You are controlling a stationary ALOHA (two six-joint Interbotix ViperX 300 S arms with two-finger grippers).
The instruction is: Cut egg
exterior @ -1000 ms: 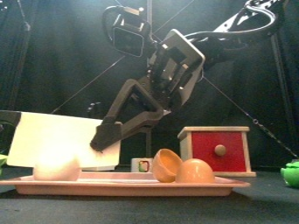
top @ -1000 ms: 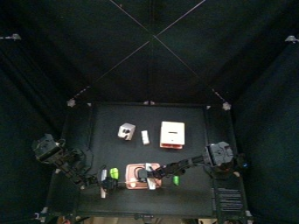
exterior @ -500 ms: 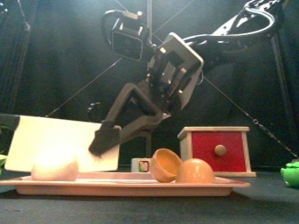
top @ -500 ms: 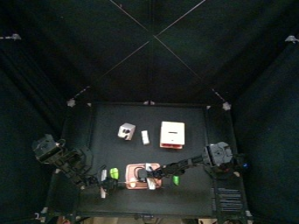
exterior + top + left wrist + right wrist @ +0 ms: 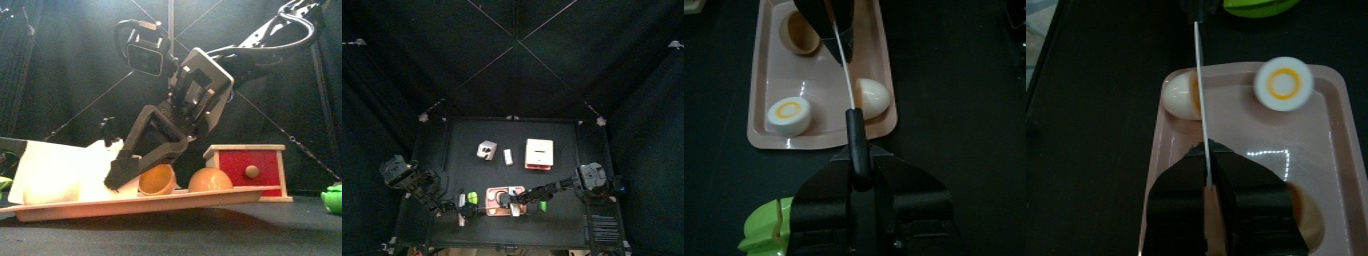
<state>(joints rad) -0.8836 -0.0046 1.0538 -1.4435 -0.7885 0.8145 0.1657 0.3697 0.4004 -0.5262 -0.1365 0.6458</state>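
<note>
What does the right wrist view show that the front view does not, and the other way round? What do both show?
Only the right wrist view: the cut egg half with its yellow yolk facing up, a second whitish egg piece next to the blade, and the knife seen edge-on as a thin line.
Only the front view: the red box beyond the board, and the blade's broad white side.
Both: the pink board, the knife, and the right gripper shut on it.
</note>
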